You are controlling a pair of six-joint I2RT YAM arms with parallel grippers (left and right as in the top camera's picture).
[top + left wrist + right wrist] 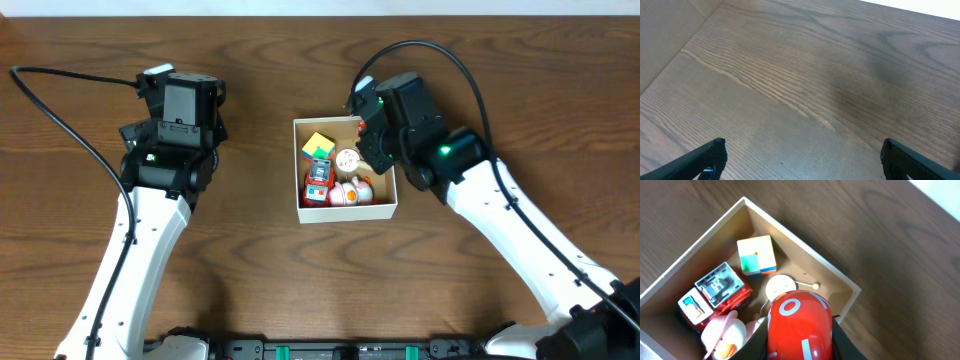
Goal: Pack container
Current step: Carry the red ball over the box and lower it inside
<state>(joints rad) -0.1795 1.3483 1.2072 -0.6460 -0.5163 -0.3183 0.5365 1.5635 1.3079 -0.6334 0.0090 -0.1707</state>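
The container is a shallow square box with white walls and a brown inside, standing mid-table. In it lie a yellow-green cube, a red toy car, a white disc and a pink duck. My right gripper hangs over the container's far right corner. Its fingers press both sides of a rounded red toy with white marks, above the duck and the disc. Far off to the left, my left gripper is wide open over bare wood, holding nothing.
Brown wood-grain tabletop surrounds the box on all sides. The left arm stands well left of the container. Black cables loop from both grippers back along the arms. The cube and the car fill the box's left half.
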